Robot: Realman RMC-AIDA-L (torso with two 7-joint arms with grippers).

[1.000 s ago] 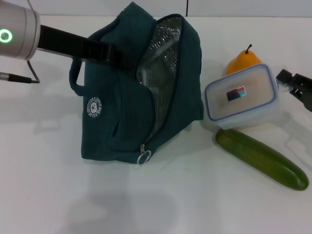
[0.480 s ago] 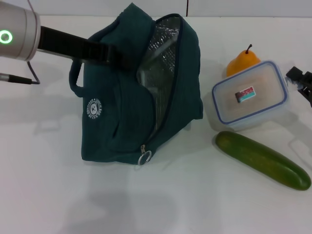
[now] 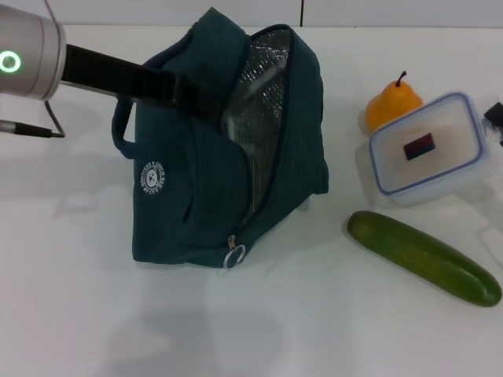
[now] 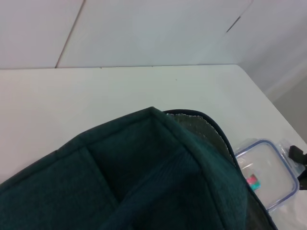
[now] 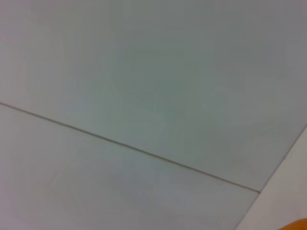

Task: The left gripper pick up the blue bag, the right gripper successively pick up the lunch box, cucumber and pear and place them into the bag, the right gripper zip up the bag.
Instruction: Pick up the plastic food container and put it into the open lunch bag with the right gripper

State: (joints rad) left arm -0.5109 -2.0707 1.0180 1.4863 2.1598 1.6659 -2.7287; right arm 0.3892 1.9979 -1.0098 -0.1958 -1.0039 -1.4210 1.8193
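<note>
The blue bag (image 3: pixel 196 188) stands open on the white table, its silver lining showing and its ring pull (image 3: pixel 233 255) at the front. My left gripper (image 3: pixel 200 93) is shut on the edge of the bag's opening and holds it up. The bag also fills the lower part of the left wrist view (image 4: pixel 134 177). The lunch box (image 3: pixel 428 153) is tilted at the far right, overlapping the pear (image 3: pixel 391 100). My right gripper (image 3: pixel 495 118) grips its right end at the picture's edge, mostly out of view. The cucumber (image 3: pixel 424 258) lies in front of the box.
The white table (image 3: pixel 94 314) has open surface in front of and left of the bag. A thin cable (image 3: pixel 31 129) hangs under my left wrist. The left wrist view shows the lunch box (image 4: pixel 268 175) beyond the bag.
The lunch box has moved right and back with my right gripper, and now partly covers the pear. The bag, the cucumber and my left arm have not moved.
</note>
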